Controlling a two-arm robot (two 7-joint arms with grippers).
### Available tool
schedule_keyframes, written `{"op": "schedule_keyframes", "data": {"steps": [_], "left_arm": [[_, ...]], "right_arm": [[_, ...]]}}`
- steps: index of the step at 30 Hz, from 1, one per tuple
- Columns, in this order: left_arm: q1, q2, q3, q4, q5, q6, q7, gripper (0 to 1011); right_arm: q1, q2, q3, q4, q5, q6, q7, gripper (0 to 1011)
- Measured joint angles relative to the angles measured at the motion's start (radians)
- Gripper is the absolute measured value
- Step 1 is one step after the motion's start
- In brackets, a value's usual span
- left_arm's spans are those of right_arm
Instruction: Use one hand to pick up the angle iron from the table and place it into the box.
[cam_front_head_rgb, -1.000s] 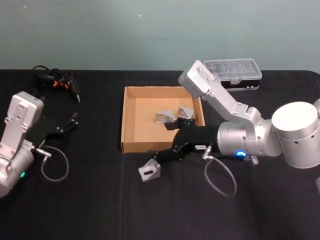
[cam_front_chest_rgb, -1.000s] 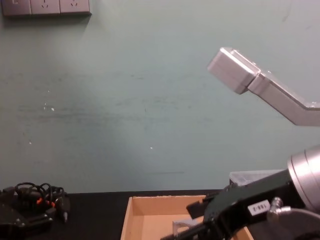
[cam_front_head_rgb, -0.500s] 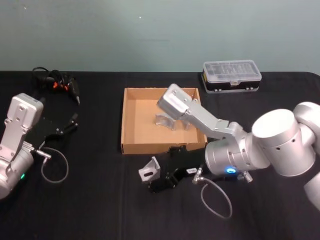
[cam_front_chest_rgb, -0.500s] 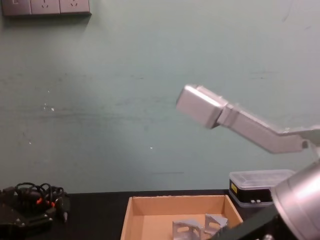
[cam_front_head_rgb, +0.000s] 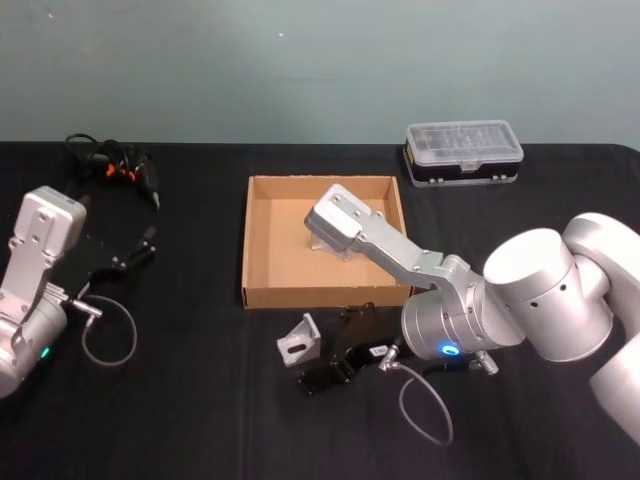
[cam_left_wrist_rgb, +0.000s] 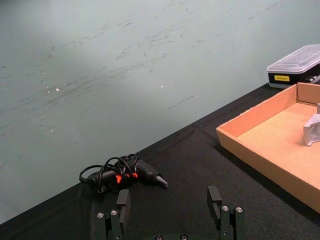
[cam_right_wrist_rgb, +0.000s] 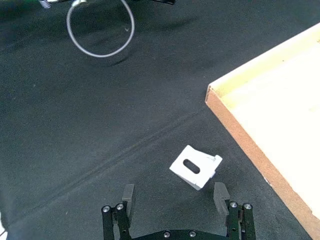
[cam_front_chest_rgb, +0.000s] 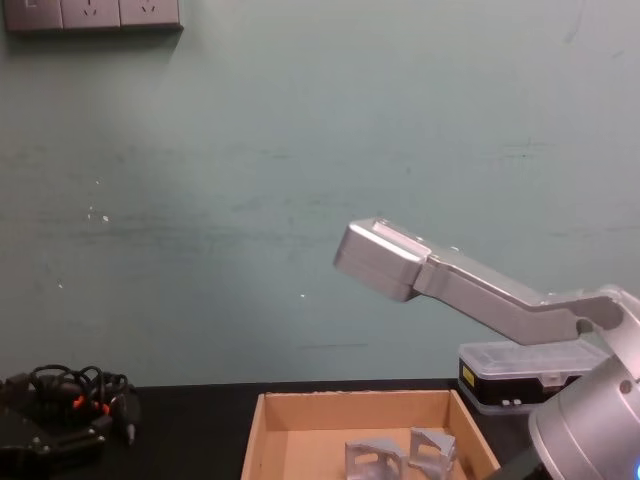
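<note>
A small grey angle iron with a slot in one face lies on the black table, just in front of the tan cardboard box. My right gripper is low over the table right beside it, open. In the right wrist view the angle iron lies just beyond the open gripper, nearer one fingertip, with the box wall close by. Two more angle irons stand inside the box. My left gripper is parked at the far left, open.
A clear-lidded black case sits behind the box at the back right. A black corded tool with orange marks lies at the back left. A loop of grey cable hangs by the left arm. My right arm's elbow link hangs over the box.
My right arm has swung toward the front and dropped, carrying the open gripper from the box's front edge down beside the angle iron. The angle iron and the left arm have stayed put.
</note>
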Motion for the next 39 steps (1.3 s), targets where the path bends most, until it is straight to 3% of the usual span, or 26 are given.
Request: {"op": "schedule_keyframes", "data": {"steps": [17, 39], "left_arm": [[0.0, 0.0, 0.0, 0.0, 0.0, 0.0, 0.0, 1011], [0.0, 0.0, 0.0, 0.0, 0.0, 0.0, 0.0, 1011]], "right_arm": [[-0.069, -0.056, 0.062, 0.0, 0.011, -0.008, -0.119, 1003], [-0.102, -0.105, 0.1, 0.004, -0.032, 0.023, -0.149, 1003]]}}
